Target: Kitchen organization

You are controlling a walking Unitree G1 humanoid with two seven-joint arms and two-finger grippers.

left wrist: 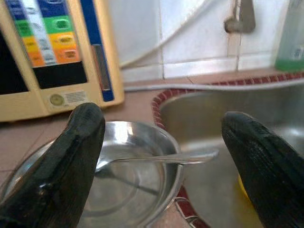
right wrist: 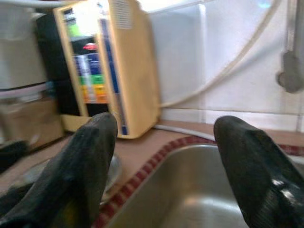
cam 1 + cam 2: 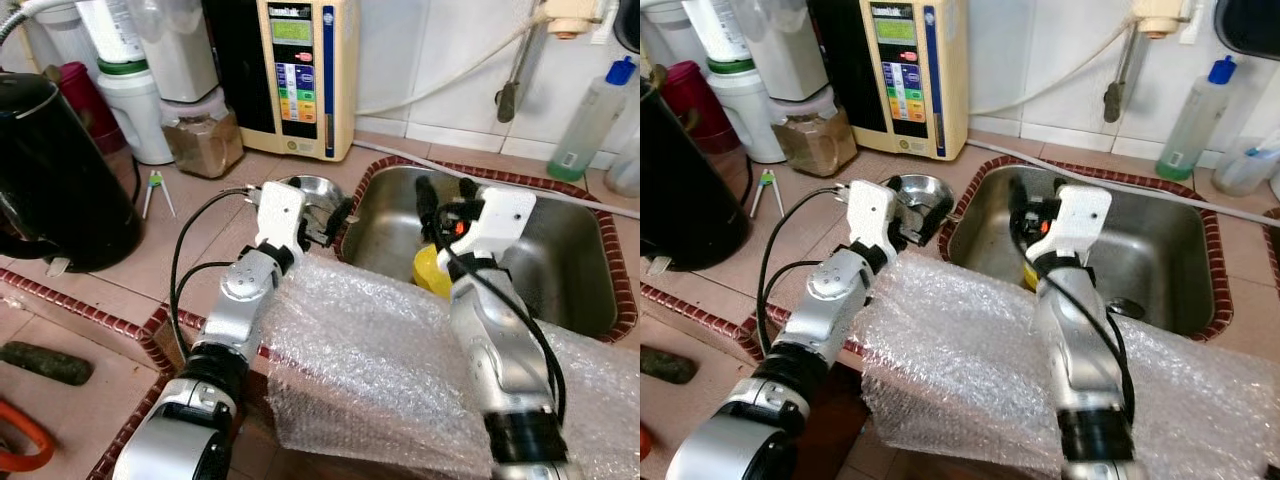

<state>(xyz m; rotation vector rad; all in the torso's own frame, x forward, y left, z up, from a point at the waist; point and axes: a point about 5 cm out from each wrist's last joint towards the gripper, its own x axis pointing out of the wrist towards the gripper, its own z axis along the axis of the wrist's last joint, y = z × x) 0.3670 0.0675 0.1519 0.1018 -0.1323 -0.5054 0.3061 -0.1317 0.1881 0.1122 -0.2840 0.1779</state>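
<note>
Left gripper (image 3: 330, 215), fingers spread and empty, centre frame: lower squarely onto steel bowl (image 1: 133, 175) rim, w/o tipping spoon (image 1: 156, 160); right gripper (image 3: 445, 195), fingers apart, over sink (image 3: 580, 270).

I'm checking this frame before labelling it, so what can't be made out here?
- Yellow thing in the sink: mostly hidden by the right gripper, head views.
- Spoon in the steel bowl: handle end cut by the left gripper's fingertip.
- Counter front: hidden under bubble wrap.

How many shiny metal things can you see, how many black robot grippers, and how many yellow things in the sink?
Shiny metal things: 3, the bowl, the spoon lying in it, the sink
Black grippers: 2, the left gripper and the right gripper, both open
Yellow things in the sink: 1
Total: 6
</note>
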